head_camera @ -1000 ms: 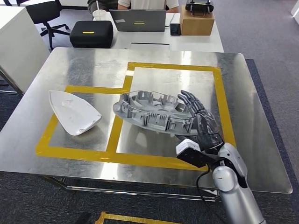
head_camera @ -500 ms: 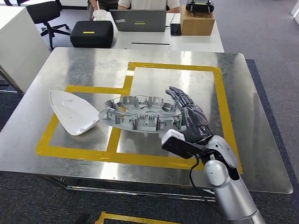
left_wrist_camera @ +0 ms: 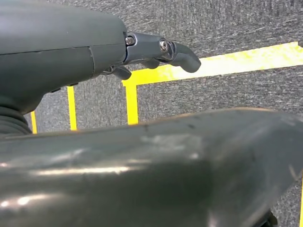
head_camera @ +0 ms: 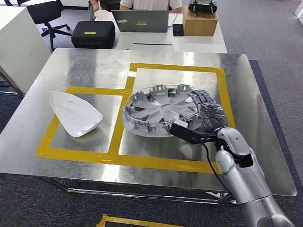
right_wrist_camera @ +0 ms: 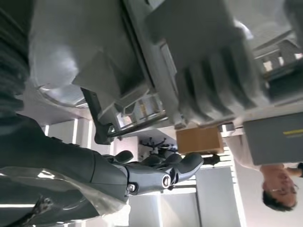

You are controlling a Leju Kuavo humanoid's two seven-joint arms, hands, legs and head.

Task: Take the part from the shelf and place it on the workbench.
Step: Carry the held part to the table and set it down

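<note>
A grey, ribbed, round wheel-cover part (head_camera: 161, 111) lies tilted over the right yellow-taped rectangle (head_camera: 222, 94) of the metal workbench (head_camera: 89, 66), its near-left rim low at the table. My right hand (head_camera: 209, 116) grips its right rim, dark fingers lying over the edge. In the right wrist view the part's ribbed underside (right_wrist_camera: 200, 71) is close above my fingers (right_wrist_camera: 161, 175). My left hand (left_wrist_camera: 161, 49) hangs over carpet marked with yellow tape, fingers apart, holding nothing.
A white shell-shaped part (head_camera: 75, 113) lies in the left taped rectangle. Behind the workbench is a desk with a laptop (head_camera: 140, 20), a black case (head_camera: 93, 34) and a cardboard box (head_camera: 199, 21); a person sits there. A white cabinet (head_camera: 18, 47) stands at the left.
My right hand swung the part left, then back right and down over the right rectangle. The part turned from edge-on to showing its spoked inside.
</note>
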